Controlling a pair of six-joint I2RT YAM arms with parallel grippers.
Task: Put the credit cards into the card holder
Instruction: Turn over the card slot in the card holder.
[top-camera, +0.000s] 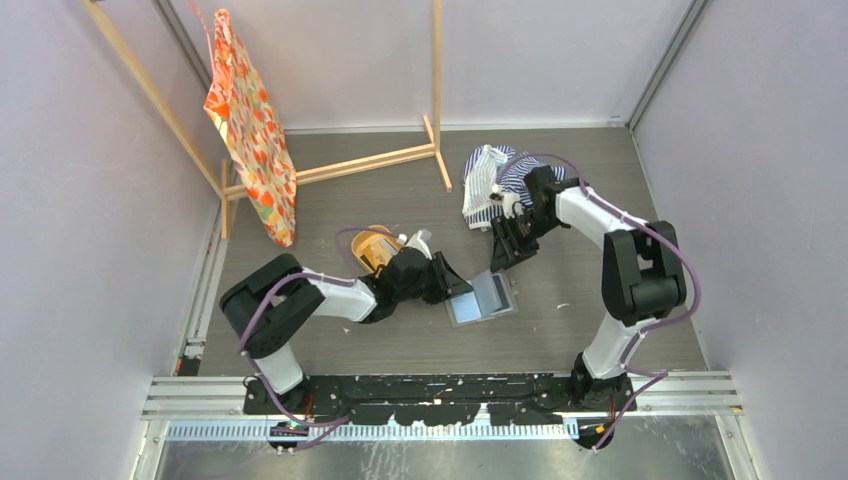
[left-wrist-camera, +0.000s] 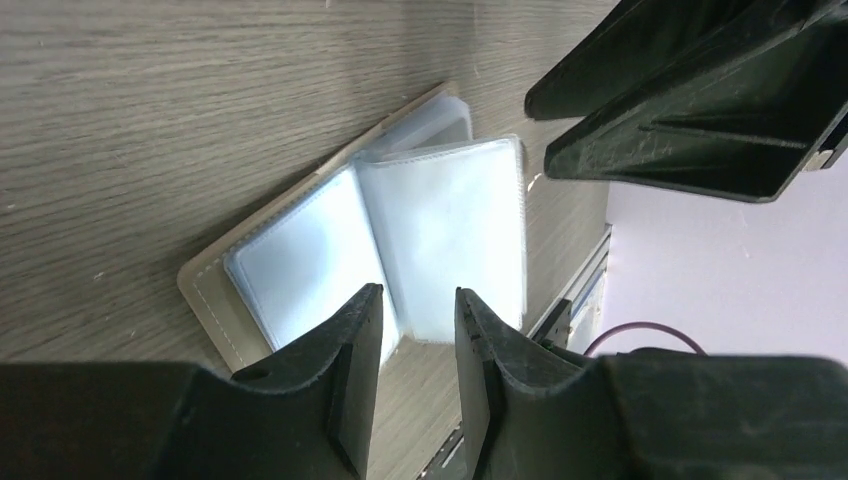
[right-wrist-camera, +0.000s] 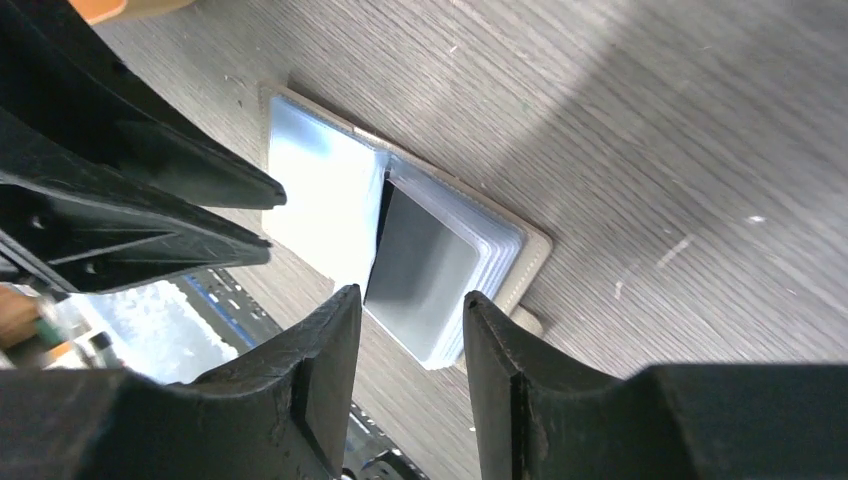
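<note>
The card holder (top-camera: 481, 298) lies open on the table, its pale blue-grey plastic sleeves up and a grey-brown cover around them. In the left wrist view the card holder (left-wrist-camera: 300, 255) fills the middle, one sleeve leaf standing slightly raised. My left gripper (left-wrist-camera: 418, 300) hovers at its near edge, open, with nothing between the fingers. My right gripper (right-wrist-camera: 408, 298) is open too, just above the holder's (right-wrist-camera: 330, 190) stacked sleeves, where one leaf looks darker grey. In the top view the left gripper (top-camera: 458, 283) and right gripper (top-camera: 506, 254) flank the holder. I cannot make out any credit cards.
An oval orange tray (top-camera: 370, 243) sits behind my left arm, mostly covered by it. A striped cloth (top-camera: 492, 180) lies at the back right. A wooden rack (top-camera: 380, 160) with a hanging orange patterned cloth (top-camera: 250, 130) stands at the back left.
</note>
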